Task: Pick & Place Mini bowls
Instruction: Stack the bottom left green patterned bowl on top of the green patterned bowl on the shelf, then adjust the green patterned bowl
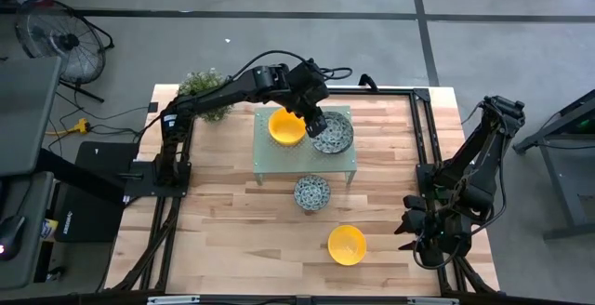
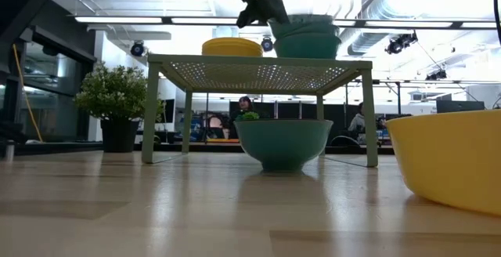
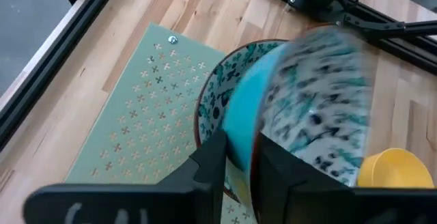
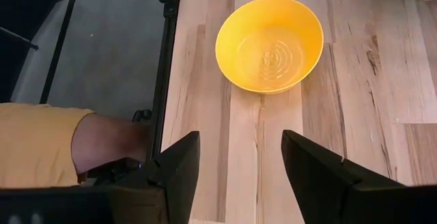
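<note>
Wood table [image 1: 232, 212], green stand [image 1: 270, 161] mid-table. Left gripper [image 1: 314, 119] fingers pinch a patterned bowl's [image 3: 321, 108] rim, nesting it into the stand's stack. Right gripper [image 4: 239, 162] is half open, idle near a yellow bowl [image 4: 269, 44].

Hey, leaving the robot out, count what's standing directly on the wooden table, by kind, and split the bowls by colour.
Yellow bowls: 1
Patterned bowls: 1
Pale green stand: 1
Potted plant: 1
Total: 4
</note>
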